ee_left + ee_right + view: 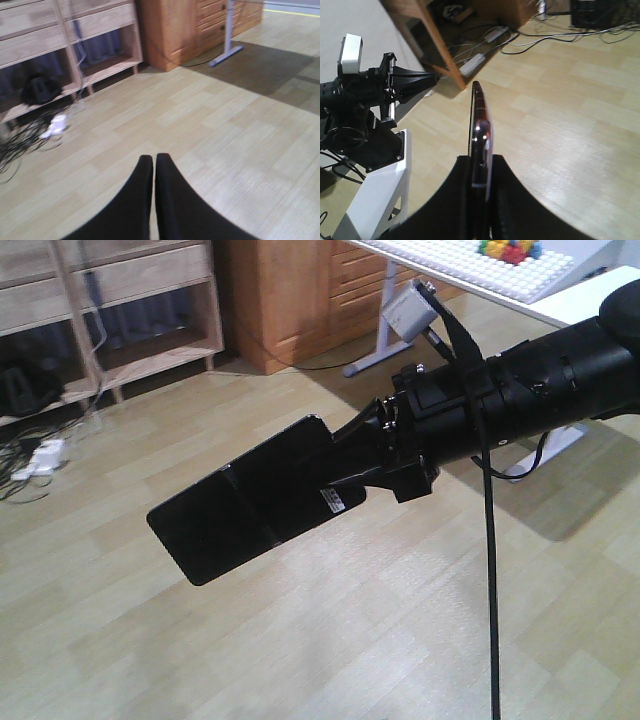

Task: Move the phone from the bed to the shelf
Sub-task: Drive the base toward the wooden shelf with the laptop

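Our right gripper (355, 462) clamps the phone (240, 502) by one end; our left gripper (153, 162) is closed, empty. Clipping the shelf (150, 275) could lever it loose.

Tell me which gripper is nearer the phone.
Right. The right gripper is shut on one end of the phone, which sits edge-on between its jaws. The left gripper is shut and empty, apart from the phone.
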